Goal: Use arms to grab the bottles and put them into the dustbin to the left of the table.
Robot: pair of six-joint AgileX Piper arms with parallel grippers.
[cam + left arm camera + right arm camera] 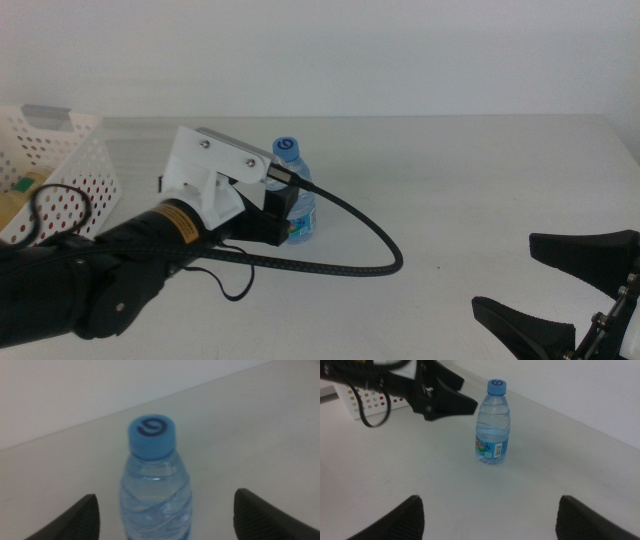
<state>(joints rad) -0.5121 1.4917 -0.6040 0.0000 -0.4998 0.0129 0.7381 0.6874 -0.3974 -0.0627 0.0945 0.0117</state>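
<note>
Water bottle (297, 205), small and clear with a blue cap (287, 148), stands upright on the white table (470, 170) near the middle of the overhead view, at about nine o'clock from centre. My left gripper (165, 515) has its two dark jaws spread wide, both still short of the bottle's ribbed body, not touching it and holding nothing. My left arm (120, 265) reaches in from eight o'clock, its white housing partly hiding the bottle. The white basket (75, 160) with round holes in its walls sits at the table's nine o'clock edge, with something yellowish already inside. My right gripper (570, 290) waits at five o'clock in the overhead view, jaws also wide apart and empty, well away from the bottle. I judge the bottle to be light, since it is small, though it looks mostly full of water, so it has some weight low down. Thin plastic like this will likely give under pressure and feel smooth. The best place to close on, I think, is the ribbed body below the shoulder and above the blue label (492, 449), with moderate squeeze so it neither slips nor buckles.
</note>
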